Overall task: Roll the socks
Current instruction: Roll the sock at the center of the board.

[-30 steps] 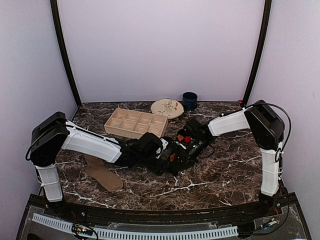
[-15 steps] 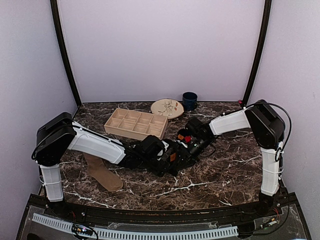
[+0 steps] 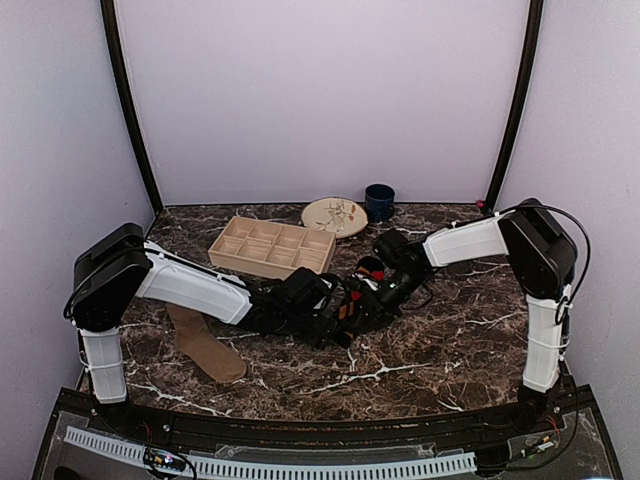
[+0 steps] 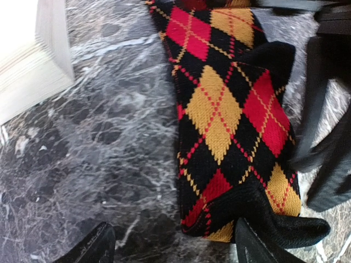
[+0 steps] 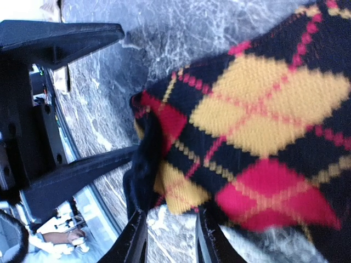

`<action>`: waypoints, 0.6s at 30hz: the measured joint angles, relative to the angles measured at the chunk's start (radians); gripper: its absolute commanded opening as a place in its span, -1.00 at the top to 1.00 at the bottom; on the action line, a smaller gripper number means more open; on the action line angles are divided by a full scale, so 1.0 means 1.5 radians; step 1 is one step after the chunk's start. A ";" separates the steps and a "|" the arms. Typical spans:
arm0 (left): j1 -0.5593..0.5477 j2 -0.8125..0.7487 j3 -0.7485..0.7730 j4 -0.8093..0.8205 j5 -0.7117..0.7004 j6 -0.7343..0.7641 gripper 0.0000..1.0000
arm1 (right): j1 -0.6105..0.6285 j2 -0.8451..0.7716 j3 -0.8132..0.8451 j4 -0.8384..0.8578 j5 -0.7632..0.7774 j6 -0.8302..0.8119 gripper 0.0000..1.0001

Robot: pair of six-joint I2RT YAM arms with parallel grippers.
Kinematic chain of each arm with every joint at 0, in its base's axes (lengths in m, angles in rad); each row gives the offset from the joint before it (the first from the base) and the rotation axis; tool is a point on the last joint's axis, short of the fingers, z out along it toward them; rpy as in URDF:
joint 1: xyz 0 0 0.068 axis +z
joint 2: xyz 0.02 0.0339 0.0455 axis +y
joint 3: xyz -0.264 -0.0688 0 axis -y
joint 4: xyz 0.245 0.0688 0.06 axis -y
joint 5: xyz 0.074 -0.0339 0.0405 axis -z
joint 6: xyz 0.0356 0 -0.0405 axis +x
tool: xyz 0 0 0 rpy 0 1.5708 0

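Centrally placed: two grippers at one argyle sock

Seen from above, the argyle sock [image 3: 372, 272] lies near the middle of the dark marble table [image 3: 440, 340], just in front of the wooden compartment tray [image 3: 262, 263]. The left gripper [image 4: 174, 230] is released. Its jaws stand wide apart, one above bare marble and the other at the sock's black end, which curls slightly up off the table. From this gripper the sock stretches away as a straight band of red and orange diamonds on black. The right gripper [image 5: 170, 216] has its jaws drawn near each other, their tips at a folded edge of the same sock where black cloth turns over. A strip of marble shows between them, and whether they pinch the cloth cannot be told. The tan sock [image 3: 205, 345] lies flat, well apart at the left, its upper end hidden under the left arm [image 3: 190, 285]. A patterned plate [image 3: 335, 216] and a blue cup [image 3: 379, 201] stand at the table's far edge.
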 measured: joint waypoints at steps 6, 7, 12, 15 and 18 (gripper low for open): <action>0.005 0.000 0.006 -0.021 -0.005 -0.028 -0.55 | 0.000 -0.062 -0.038 0.033 0.026 0.009 0.41; 0.005 0.000 0.007 -0.022 -0.005 -0.032 -0.55 | 0.000 -0.074 -0.044 0.041 0.030 0.011 0.41; 0.009 0.000 0.014 -0.039 -0.001 -0.051 -0.55 | 0.004 -0.113 -0.076 0.085 0.047 0.020 0.41; 0.017 0.000 0.015 -0.041 0.002 -0.062 -0.54 | 0.010 -0.121 -0.098 0.111 0.065 0.031 0.41; 0.024 0.000 0.016 -0.041 0.008 -0.072 -0.54 | 0.024 -0.127 -0.123 0.140 0.094 0.046 0.41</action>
